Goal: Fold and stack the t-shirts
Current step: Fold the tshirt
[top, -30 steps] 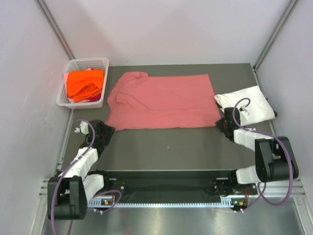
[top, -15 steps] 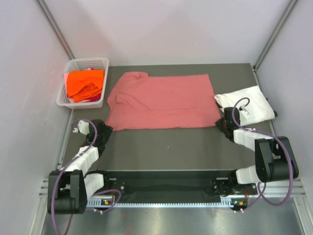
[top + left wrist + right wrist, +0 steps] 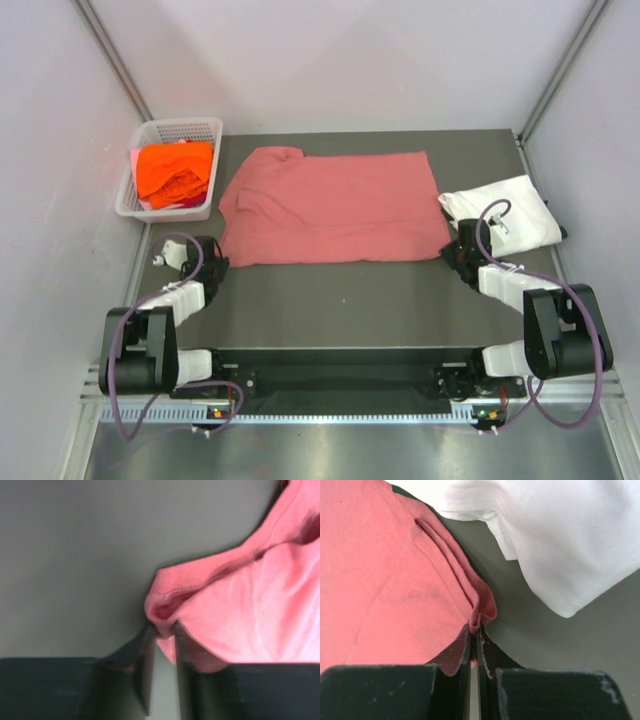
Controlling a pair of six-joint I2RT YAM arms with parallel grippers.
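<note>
A dusty pink-red t-shirt (image 3: 330,205) lies spread flat across the middle of the table. My left gripper (image 3: 215,260) is at its near left corner. In the left wrist view the gripper (image 3: 164,631) has a bunched fold of the pink cloth (image 3: 250,615) pinched between its narrowed fingers. My right gripper (image 3: 452,250) is at the near right corner. There the gripper (image 3: 476,630) is shut tight on the shirt's hem (image 3: 385,580). A folded white t-shirt (image 3: 515,210) lies right of it, its edge (image 3: 560,535) close by. An orange t-shirt (image 3: 175,172) sits crumpled in the basket.
A white mesh basket (image 3: 180,125) stands at the far left by the side wall. Light walls close in the table on the left, right and back. Dark bare table (image 3: 340,295) runs between the shirt's near edge and the arm bases.
My left arm has moved its elbow forward, and its gripper has narrowed onto the shirt's near left corner. The right arm and all the shirts have stayed put.
</note>
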